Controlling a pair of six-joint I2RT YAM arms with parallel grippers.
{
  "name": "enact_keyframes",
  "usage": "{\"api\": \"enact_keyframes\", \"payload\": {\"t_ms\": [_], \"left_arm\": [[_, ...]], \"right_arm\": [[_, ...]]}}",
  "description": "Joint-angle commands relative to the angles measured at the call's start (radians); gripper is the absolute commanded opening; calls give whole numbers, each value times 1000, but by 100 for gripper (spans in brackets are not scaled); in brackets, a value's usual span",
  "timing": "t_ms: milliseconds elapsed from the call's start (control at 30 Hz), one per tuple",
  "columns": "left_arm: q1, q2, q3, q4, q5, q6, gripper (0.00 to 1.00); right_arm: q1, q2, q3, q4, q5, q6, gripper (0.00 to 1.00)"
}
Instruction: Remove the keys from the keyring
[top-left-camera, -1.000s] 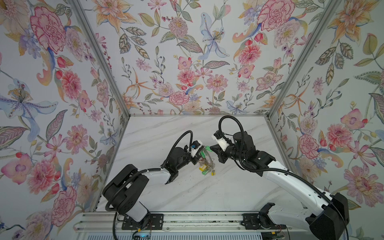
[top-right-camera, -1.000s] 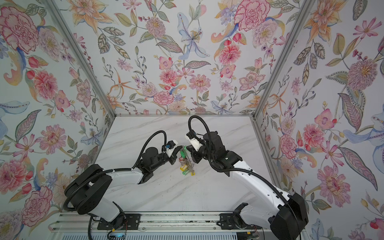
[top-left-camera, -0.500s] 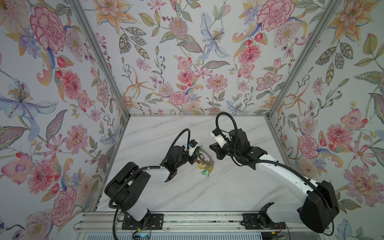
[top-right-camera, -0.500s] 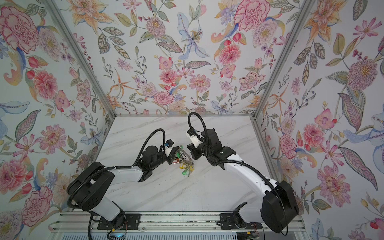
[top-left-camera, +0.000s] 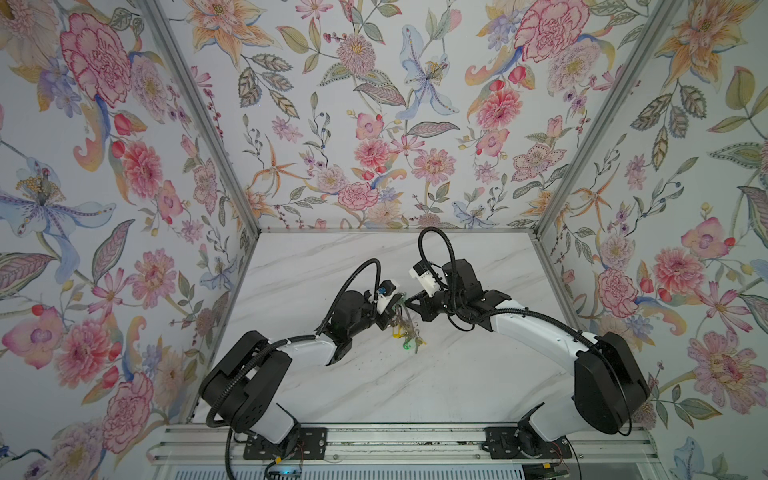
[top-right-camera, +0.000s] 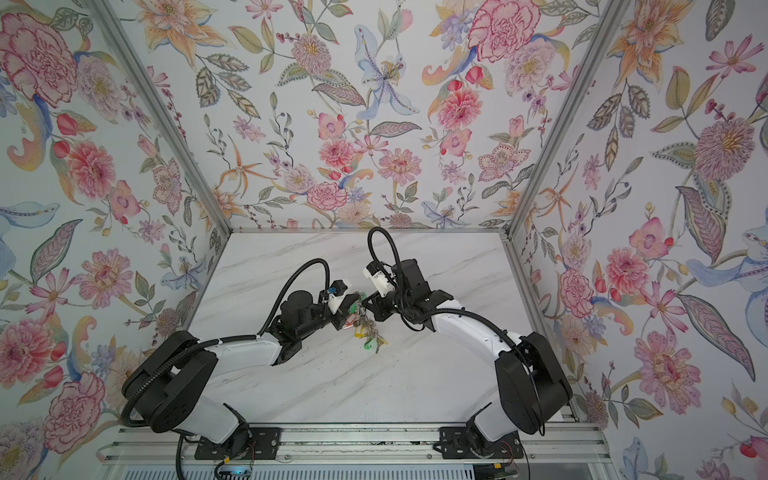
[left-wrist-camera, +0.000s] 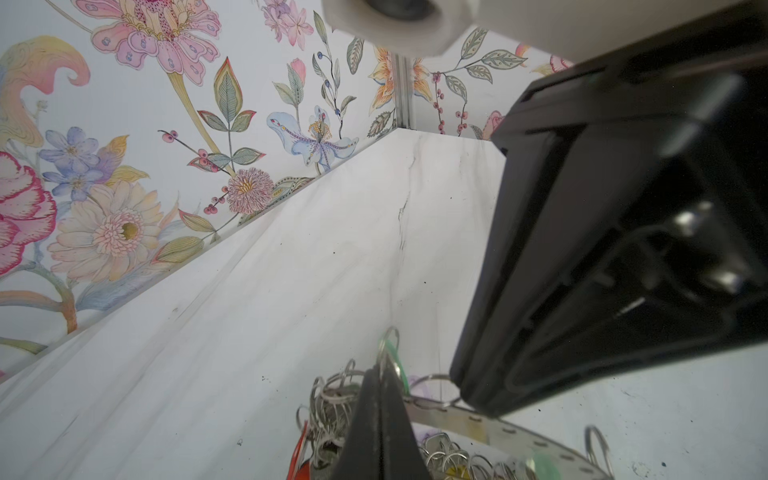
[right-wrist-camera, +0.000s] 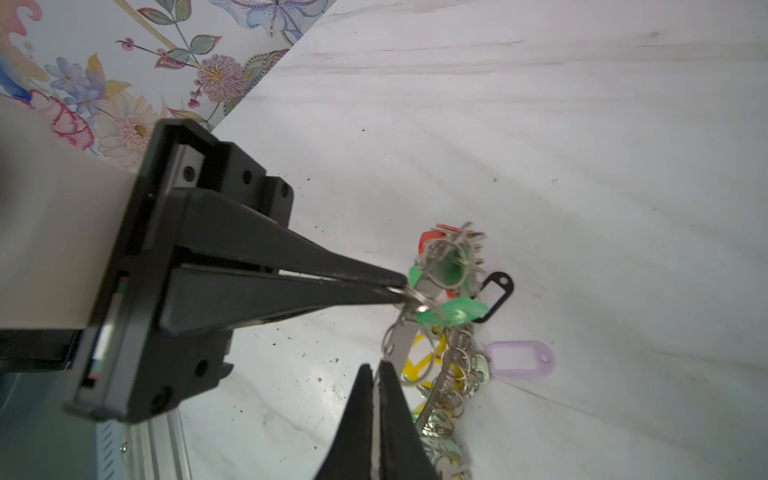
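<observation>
The keys (top-left-camera: 408, 332) (top-right-camera: 370, 332) hang in a bunch of small split rings and coloured tags from the keyring (left-wrist-camera: 519, 436) (right-wrist-camera: 405, 345), a narrow grey metal band held tilted just above the marble table (top-left-camera: 457, 374). My left gripper (left-wrist-camera: 384, 370) (right-wrist-camera: 401, 286) (top-left-camera: 399, 302) is shut on a split ring carrying a green tag (right-wrist-camera: 453, 311). My right gripper (right-wrist-camera: 376, 370) (left-wrist-camera: 461, 392) (top-right-camera: 366, 303) sits tip to tip with the left one. Its jaws are closed to a thin slit close to the keyring.
A purple tag (right-wrist-camera: 519, 359) and a black tag (right-wrist-camera: 496, 297) hang above the table in the bunch. Floral walls (top-left-camera: 374, 124) close in the back and both sides. A metal rail (top-left-camera: 395, 440) runs along the front edge.
My right gripper has moved left, closer to the left gripper's tips, and its arm has folded in. The left gripper and the bunch have barely moved.
</observation>
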Motion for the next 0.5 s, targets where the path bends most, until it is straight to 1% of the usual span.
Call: {"api": "enact_keyframes", "payload": {"t_ms": [0, 100, 133, 200, 267, 300, 367, 467], "left_arm": [[8, 6, 41, 54, 41, 6, 0], [8, 44, 56, 47, 62, 5, 0], [8, 41, 58, 38, 66, 5, 0], [9, 31, 46, 40, 71, 5, 0], [8, 24, 36, 46, 78, 5, 0], [8, 24, 38, 37, 88, 6, 0], [7, 23, 44, 18, 108, 3, 0], [9, 23, 47, 13, 147, -7, 0]], "right_arm": [[40, 9, -3, 50, -68, 48, 9], [8, -36, -31, 49, -19, 24, 9], [-42, -49, -40, 49, -19, 24, 9], [-96, -70, -47, 34, -27, 17, 9], [-138, -92, -72, 44, -18, 7, 12], [-159, -94, -86, 59, -21, 9, 14], [-191, -73, -101, 93, -55, 24, 16], [-195, -32, -109, 137, -113, 15, 22]]}}
